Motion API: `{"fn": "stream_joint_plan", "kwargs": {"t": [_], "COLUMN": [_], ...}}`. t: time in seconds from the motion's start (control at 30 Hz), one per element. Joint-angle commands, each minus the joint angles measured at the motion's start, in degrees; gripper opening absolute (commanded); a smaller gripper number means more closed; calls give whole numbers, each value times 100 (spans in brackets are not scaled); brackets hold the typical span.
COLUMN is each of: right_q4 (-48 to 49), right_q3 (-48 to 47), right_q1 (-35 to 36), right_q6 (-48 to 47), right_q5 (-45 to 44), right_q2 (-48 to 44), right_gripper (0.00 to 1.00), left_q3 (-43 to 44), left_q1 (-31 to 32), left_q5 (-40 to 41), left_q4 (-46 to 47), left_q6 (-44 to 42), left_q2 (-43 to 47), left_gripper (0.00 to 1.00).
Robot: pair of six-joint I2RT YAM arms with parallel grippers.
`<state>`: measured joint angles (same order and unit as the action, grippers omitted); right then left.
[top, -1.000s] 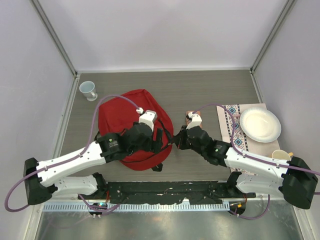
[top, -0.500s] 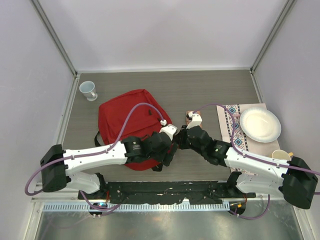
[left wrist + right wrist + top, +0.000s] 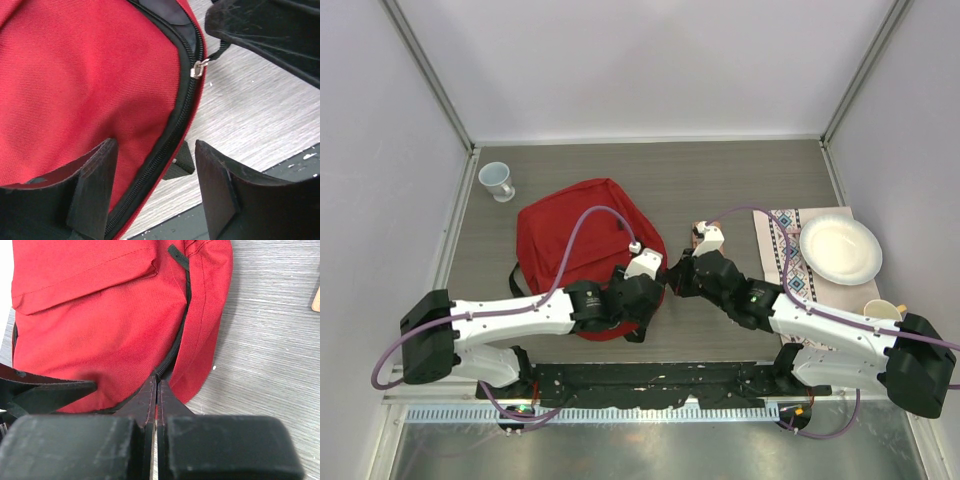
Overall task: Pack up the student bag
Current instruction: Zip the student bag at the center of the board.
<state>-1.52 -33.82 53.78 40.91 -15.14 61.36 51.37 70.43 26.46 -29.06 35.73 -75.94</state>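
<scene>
Backpack (image 3: 570,235), red and black-zippered, is lying flat. Right gripper (image 3: 156,382) is pinching its 4 o'clock zipper pull (image 3: 200,67); left gripper (image 3: 154,147) is gaping astride that edge. Tabletop (image 3: 740,180) is lying open toward 12.

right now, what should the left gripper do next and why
Probably close the left gripper on the edge of the student bag: its open fingers straddle the zipper, and the right gripper, shut, seems to hold the zipper pull, so pinning the fabric would let it pull.

white cup (image 3: 497,181), plate (image 3: 840,250) — on patterned cloth (image 3: 781,266)
</scene>
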Motion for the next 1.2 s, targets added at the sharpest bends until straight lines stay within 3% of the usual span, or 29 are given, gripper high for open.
{"fn": "stream_joint_plan", "kwargs": {"t": [0.0, 0.07, 0.2, 0.3, 0.57, 1.17], "right_q4": [187, 187, 187, 204, 529, 1031], "right_q3": [-291, -309, -327, -344, -634, -1539], "right_q1": [-17, -25, -25, -17, -516, -1335], "right_q6": [67, 58, 67, 75, -74, -443], "right_q5": [-183, -165, -174, -262, -25, 379], "right_q2": [-133, -133, -98, -2, 630, 1756], "right_gripper": [1, 1, 1, 1, 1, 1], "left_q3": [-93, -119, -224, -479, -1182, -1982], "left_q1": [23, 23, 32, 67, 392, 1262], "left_q5": [457, 290, -52, -351, -941, -493], "left_q4": [348, 375, 401, 445, 524, 735], "left_q6": [49, 31, 75, 198, 742, 2113], "left_q2": [141, 62, 18, 202, 730, 1019], "left_gripper": [62, 52, 12, 0, 0, 0]}}
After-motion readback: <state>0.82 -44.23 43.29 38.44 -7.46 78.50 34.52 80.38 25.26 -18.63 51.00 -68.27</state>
